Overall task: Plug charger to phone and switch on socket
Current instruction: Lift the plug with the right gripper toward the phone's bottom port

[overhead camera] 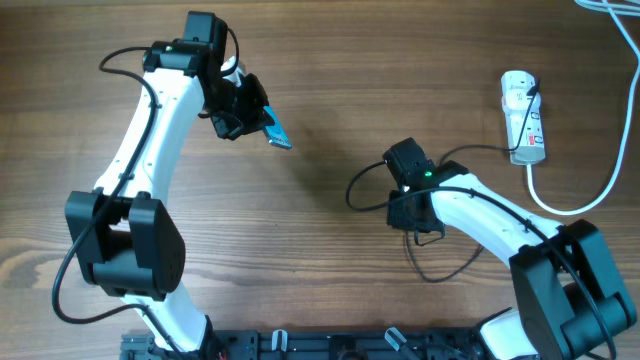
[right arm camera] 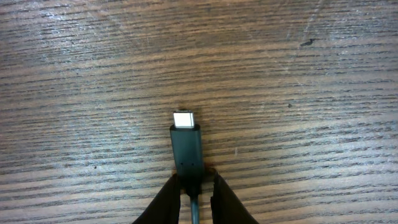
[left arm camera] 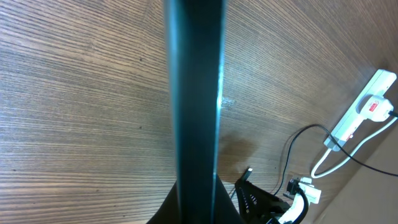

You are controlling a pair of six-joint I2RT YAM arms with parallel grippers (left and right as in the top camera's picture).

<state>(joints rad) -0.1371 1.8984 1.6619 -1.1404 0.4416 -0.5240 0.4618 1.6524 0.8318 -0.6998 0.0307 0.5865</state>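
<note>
My left gripper (overhead camera: 250, 112) is shut on the phone (overhead camera: 278, 135) and holds it tilted above the table at the back left. The left wrist view shows the phone (left arm camera: 193, 93) edge-on as a dark upright band rising from the gripper (left arm camera: 198, 202). Near the table's middle right, my right gripper (overhead camera: 402, 152) is closing on the rear of the charger plug (right arm camera: 186, 146), which lies flat on the wood with its metal tip pointing away from the gripper (right arm camera: 198, 183). Its thin black cable (overhead camera: 352, 190) loops beside the arm. The white socket (overhead camera: 523, 118) lies at the back right.
A thick white cord (overhead camera: 610, 150) curves from the socket toward the table's right edge. A black rail (overhead camera: 330, 345) runs along the front edge. From the left wrist view the socket (left arm camera: 364, 115) and the plug tip (left arm camera: 248, 172) lie to the right.
</note>
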